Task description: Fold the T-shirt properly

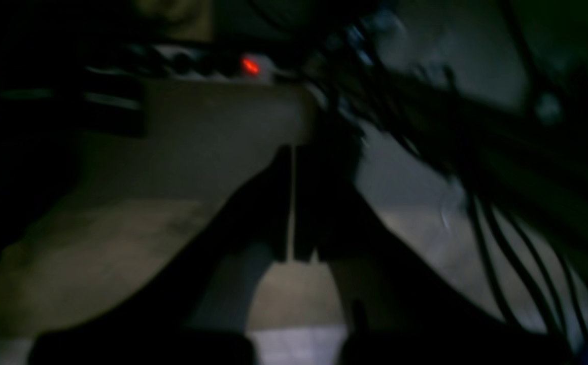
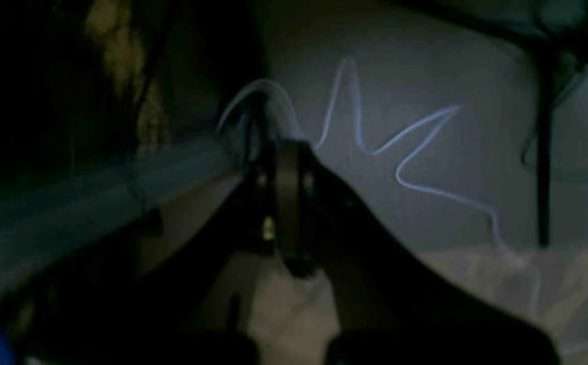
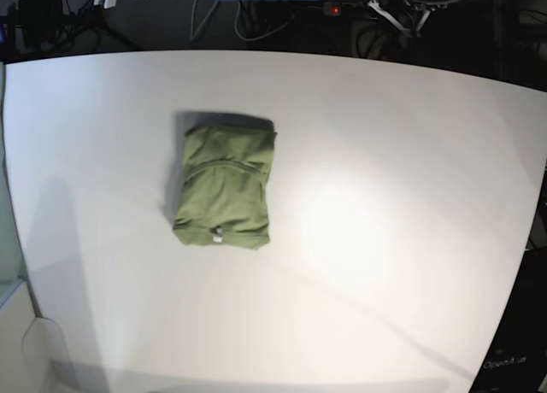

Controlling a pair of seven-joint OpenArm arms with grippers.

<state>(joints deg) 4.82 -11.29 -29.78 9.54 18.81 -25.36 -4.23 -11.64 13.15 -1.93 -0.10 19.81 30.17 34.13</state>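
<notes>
The olive-green T-shirt (image 3: 224, 186) lies folded into a compact rectangle on the white table (image 3: 402, 205), left of centre, with a small white tag (image 3: 217, 233) at its near edge. My left arm shows in the base view. In the dark, blurred left wrist view my left gripper (image 1: 292, 167) has its fingers pressed together with only a thin slit between them and nothing in them. My right gripper (image 2: 283, 152) is also shut and empty, seen in the dim right wrist view. The T-shirt shows in neither wrist view.
Behind the table's far edge lie cables and a power strip with a red light (image 3: 333, 10), which also glows in the left wrist view (image 1: 249, 66). A white cable (image 2: 405, 147) snakes across the floor in the right wrist view. Dark cables (image 1: 502, 263) hang beside the left gripper.
</notes>
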